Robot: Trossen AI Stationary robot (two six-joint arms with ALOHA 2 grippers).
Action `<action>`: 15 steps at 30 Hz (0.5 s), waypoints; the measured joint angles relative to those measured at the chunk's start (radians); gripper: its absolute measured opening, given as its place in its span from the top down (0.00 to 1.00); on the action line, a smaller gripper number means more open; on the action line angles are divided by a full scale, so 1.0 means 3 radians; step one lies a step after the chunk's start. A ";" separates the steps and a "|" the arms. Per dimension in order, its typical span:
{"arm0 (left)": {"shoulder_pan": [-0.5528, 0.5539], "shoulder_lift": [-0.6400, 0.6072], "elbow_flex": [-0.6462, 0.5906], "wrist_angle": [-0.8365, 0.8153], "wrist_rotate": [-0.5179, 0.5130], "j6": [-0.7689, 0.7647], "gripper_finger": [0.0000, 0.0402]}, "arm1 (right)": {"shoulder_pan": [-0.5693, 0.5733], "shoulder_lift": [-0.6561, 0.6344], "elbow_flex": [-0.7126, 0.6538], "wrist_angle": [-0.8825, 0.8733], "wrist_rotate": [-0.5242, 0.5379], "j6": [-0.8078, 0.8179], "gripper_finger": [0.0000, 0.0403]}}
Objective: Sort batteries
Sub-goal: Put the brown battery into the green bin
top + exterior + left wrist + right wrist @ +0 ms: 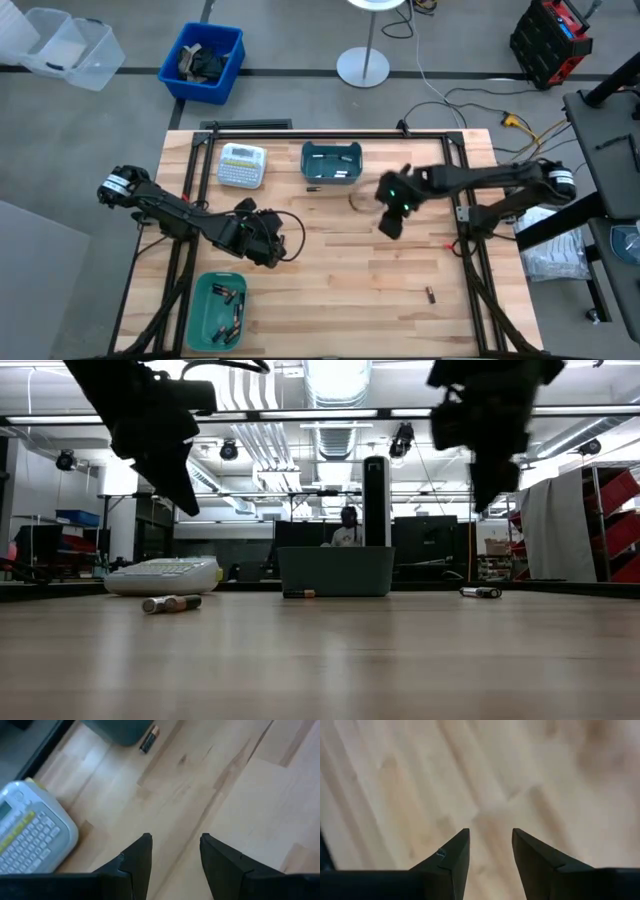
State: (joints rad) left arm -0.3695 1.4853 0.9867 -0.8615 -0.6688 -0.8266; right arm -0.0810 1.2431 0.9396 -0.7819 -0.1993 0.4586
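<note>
Batteries are lying loose on the table [330, 270], and none is sitting between any fingers. Both grippers are hanging above the wood with fingers apart and holding nothing: the left gripper [172, 852] and the right gripper [490, 847]. One battery [149, 739] is lying ahead of the left fingers, right beside the bin [331, 163], with its long side pointing roughly along that bin's wall. Another battery [430, 295] is lying near the table's front edge, closer to the right gripper. More batteries are resting in the second bin [218, 310], close by the left arm.
</note>
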 joint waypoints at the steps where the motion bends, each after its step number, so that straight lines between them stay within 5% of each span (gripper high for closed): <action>1: 0.0000 0.0000 0.0000 0.0002 -0.0023 0.0059 0.64 | 0.0121 -0.0036 -0.0045 -0.0027 0.0001 0.0174 0.65; 15: 0.0005 0.0000 0.0000 0.0044 -0.0311 0.0461 0.64 | 0.2148 -0.0060 -0.0244 -0.0844 0.0030 0.3436 0.61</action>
State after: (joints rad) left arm -0.3679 1.4853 0.9867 -0.8483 -0.7620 -0.6884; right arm 0.5633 1.2252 0.8664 -1.0351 -0.1903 1.4894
